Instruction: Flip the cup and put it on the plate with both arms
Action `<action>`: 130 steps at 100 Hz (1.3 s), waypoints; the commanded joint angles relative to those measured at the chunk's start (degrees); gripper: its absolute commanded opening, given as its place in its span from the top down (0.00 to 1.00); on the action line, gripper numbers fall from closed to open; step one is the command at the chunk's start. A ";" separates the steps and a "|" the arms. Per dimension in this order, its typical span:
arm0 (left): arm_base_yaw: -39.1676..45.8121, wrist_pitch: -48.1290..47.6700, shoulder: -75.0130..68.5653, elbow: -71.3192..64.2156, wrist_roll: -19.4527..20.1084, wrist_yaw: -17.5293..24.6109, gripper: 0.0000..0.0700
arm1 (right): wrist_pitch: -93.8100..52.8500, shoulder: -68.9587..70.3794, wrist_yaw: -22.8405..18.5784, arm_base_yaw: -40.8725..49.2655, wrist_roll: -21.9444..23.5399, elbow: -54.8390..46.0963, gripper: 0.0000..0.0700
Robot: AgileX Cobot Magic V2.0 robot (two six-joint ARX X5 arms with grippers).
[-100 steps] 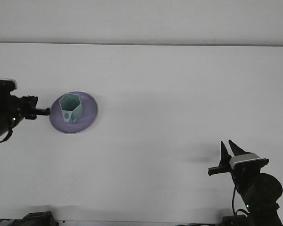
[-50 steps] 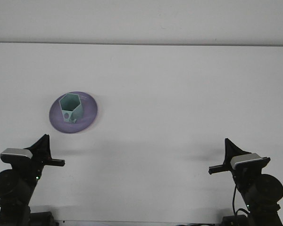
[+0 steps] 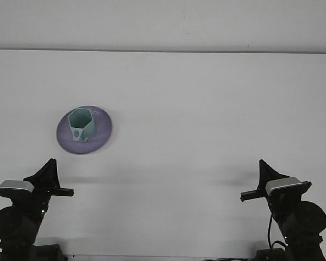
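Item 1, cup (image 3: 81, 126): pale green, six-sided, standing upright with its open mouth up on the plate. From my seat I see straight down into it. I judge the flip done and the placing done too.

Item 2, plate (image 3: 101, 133): round, lilac, lying flat on the left half of the bench (image 3: 206, 109). The cup sits left of the plate's middle, wholly within the rim.

Item 3, left pincer (image 3: 50, 167): at the near left edge of the bench, pointing up and away from me, holding nothing. Only one dark point shows at this angle, so I cannot tell whether its tips are apart or together.

Item 4, right pincer (image 3: 263, 168): at the near right edge, same pose, holding nothing. Again a single point shows, and I cannot tell its setting.

Relation that matters: the cup lies ahead of the left pincer and slightly to its right, near but apart from it. It lies far to the left of the right pincer, well apart across the bench. The left arm is plainly the nearer. The cup's long axis runs vertically, so any further reach I order would have to come down over the mouth or in from the side at the wall.

Standing: both arms parked low, nothing gripped. I judge the task all but complete.
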 commanded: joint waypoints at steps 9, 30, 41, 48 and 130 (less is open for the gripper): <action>0.04 0.66 0.13 0.39 -0.15 -0.28 0.98 | 0.57 -0.02 0.04 -0.02 -0.24 0.48 1.00; 0.04 0.66 0.13 0.39 -0.15 -0.28 0.98 | 0.57 -0.02 0.04 -0.02 -0.24 0.48 1.00; 0.04 0.72 0.04 0.35 -0.11 -0.28 0.98 | 0.57 -0.02 0.04 -0.02 -0.24 0.48 1.00; 0.00 0.42 -1.14 0.20 0.04 -0.28 0.98 | 0.55 -0.02 0.04 -0.02 -0.24 0.48 1.00; -8.59 18.56 -12.55 -24.28 10.84 -9.38 0.98 | 0.59 -0.02 0.04 -0.02 -0.24 0.48 1.00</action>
